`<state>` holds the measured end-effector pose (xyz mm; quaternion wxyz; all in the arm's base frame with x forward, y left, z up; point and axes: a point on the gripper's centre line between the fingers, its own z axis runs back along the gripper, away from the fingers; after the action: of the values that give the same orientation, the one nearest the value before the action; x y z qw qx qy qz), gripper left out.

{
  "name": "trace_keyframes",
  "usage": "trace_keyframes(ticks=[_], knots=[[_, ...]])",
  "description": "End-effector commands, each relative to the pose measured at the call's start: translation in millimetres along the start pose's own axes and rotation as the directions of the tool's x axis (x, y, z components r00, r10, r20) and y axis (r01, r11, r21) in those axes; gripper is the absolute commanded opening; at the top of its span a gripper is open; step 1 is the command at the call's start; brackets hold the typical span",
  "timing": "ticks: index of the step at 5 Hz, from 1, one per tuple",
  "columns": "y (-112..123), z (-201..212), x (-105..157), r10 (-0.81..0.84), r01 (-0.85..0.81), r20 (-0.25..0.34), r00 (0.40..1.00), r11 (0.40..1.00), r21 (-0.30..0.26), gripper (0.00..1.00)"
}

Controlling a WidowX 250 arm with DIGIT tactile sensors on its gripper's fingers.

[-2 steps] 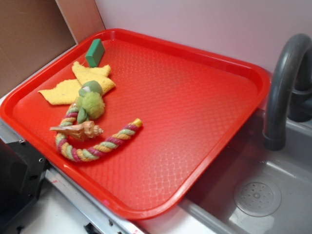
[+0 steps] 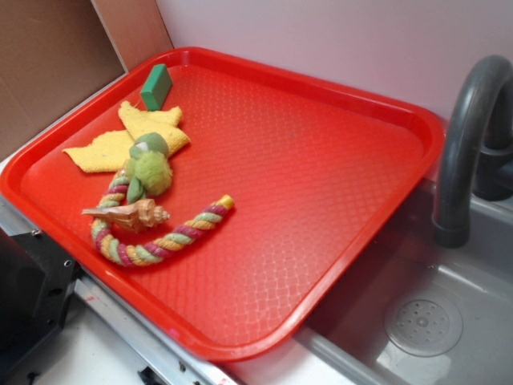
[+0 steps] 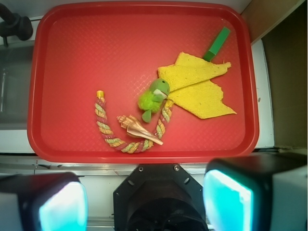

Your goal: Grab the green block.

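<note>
Nothing has moved.
The green block (image 2: 155, 87) sits by the yellow cloth (image 2: 120, 140) (untouched); the claw (image 3: 144, 202) is wide open.

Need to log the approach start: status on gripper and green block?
Gripper open, high above the tray, holding nothing. Green block at far tray corner, one end touching the yellow cloth. Rope toy sits apart; nothing over the block.

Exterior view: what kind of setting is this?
Likely a toy kitchen sink station. A grey faucet arches over a grey basin with a drain, and a red tray sits beside it holding the green block, a cloth and a rope toy.
</note>
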<state>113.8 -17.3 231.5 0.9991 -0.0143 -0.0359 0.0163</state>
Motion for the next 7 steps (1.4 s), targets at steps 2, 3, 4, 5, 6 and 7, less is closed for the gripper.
trace_keyframes(ticks=[2,3,4,5,6,7], knots=[[68,-36,67,0.402,-0.452,0.310,0.861,0.885,0.109,1.00],[94,-52,88,0.419,-0.490,0.368,0.830,0.863,0.122,1.00],[116,-65,106,0.455,-0.550,0.419,0.786,0.823,0.138,1.00],[136,-88,124,0.479,-0.590,0.423,0.769,0.786,0.183,1.00],[149,-110,136,0.504,-0.612,0.406,0.762,0.765,0.199,1.00],[159,-130,146,0.532,-0.634,0.395,0.749,0.748,0.196,1.00]])
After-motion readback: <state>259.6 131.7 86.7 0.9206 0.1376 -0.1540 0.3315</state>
